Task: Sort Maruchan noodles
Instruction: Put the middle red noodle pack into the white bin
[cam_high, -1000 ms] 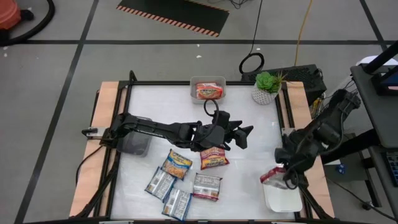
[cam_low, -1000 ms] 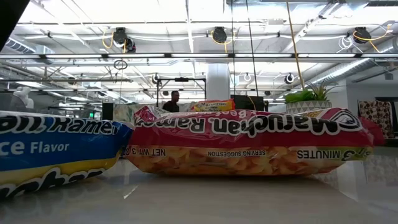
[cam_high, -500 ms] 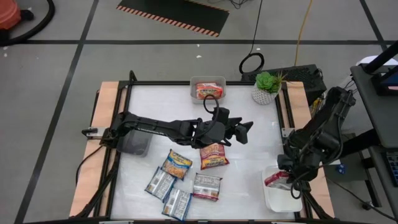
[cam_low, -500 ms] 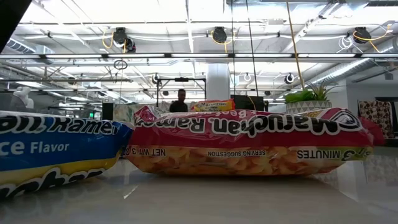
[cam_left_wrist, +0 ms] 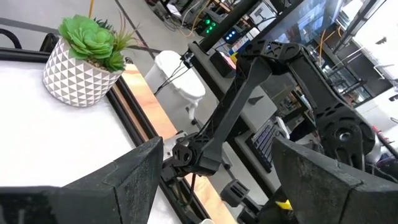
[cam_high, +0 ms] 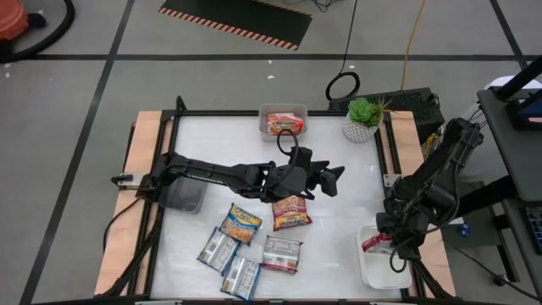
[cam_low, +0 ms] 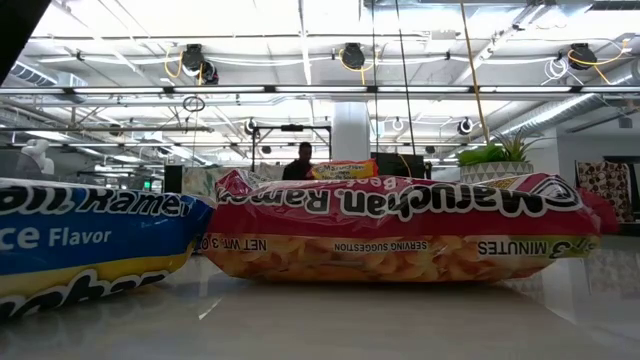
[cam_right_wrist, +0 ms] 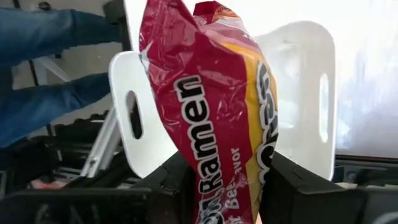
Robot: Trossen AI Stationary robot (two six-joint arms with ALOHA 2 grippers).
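Note:
My right gripper (cam_high: 388, 246) is at the table's near right, shut on a maroon-red Maruchan packet (cam_right_wrist: 211, 93) above a white tray (cam_high: 385, 269). My left gripper (cam_high: 332, 180) hovers open over the middle of the table with nothing between its fingers (cam_left_wrist: 124, 186). Several packets lie flat on the table near the front: a red one (cam_high: 291, 213), an orange-yellow one (cam_high: 241, 224), a maroon-and-silver one (cam_high: 281, 252) and two blue-silver ones (cam_high: 218, 250). One orange packet (cam_high: 283, 124) lies in a clear tray at the far edge. My right gripper pinches one end of the maroon-red packet (cam_right_wrist: 227, 183) between its two fingers (cam_right_wrist: 171, 186). The fingers slant steeply down from above. The packet hangs from them toward the white tray's handled rim (cam_right_wrist: 134, 115); whether its free end touches the tray I cannot tell.
A grey tray (cam_high: 184, 196) sits at the table's left under the left arm. A potted succulent (cam_high: 363, 119) stands at the far right corner. In the low view a red packet (cam_low: 400, 230) and a blue one (cam_low: 90, 240) fill the foreground; a person stands far behind.
My right gripper has sunk and swung toward the table's near right corner with the maroon-red packet, bringing it lower over the white tray. The packet stays hanging in the hold.

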